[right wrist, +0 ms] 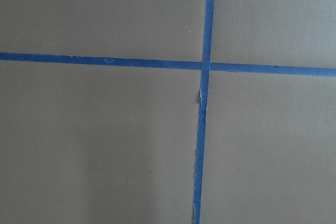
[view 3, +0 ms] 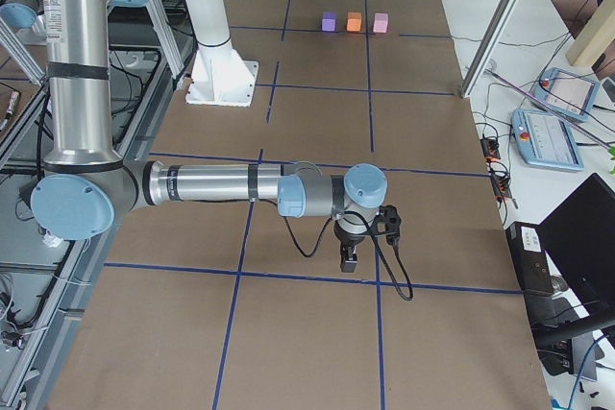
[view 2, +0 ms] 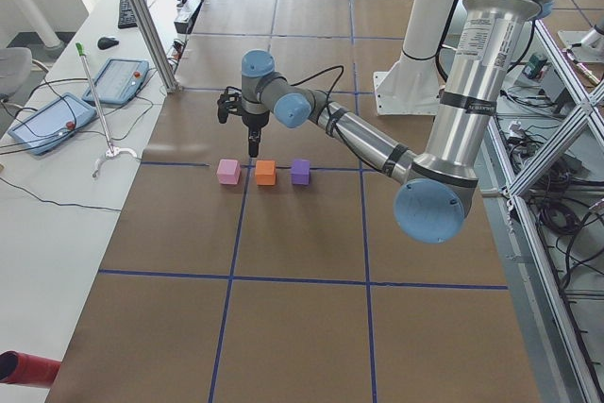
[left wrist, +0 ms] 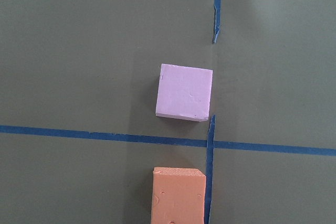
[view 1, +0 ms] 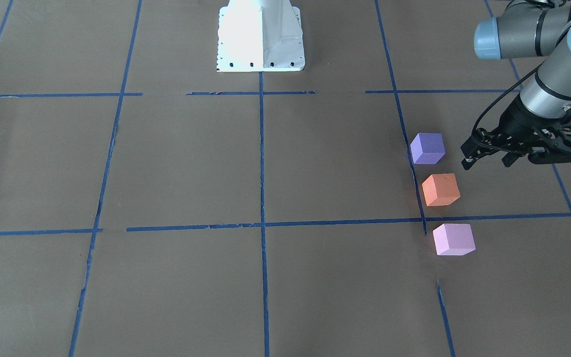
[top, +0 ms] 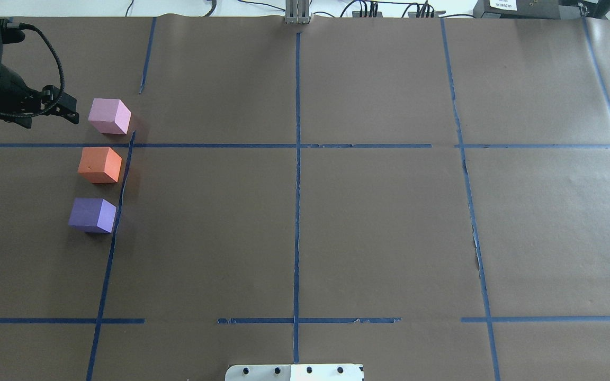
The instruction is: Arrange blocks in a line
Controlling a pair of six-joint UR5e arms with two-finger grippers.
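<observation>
Three blocks lie in a line beside a blue tape line. The violet-purple block is nearest the robot, the orange block is in the middle and the pale pink block is farthest. My left gripper hangs above the table just outside the line, near the pink block, open and empty. The left wrist view shows the pink block and the orange block from above. My right gripper shows in the exterior right view and at the top edge of the left view, low over the table, and I cannot tell its state.
Blue tape lines divide the brown table cover into squares. The robot's white base stands at the middle of the near edge. Tablets and cables lie on the side bench beyond the blocks.
</observation>
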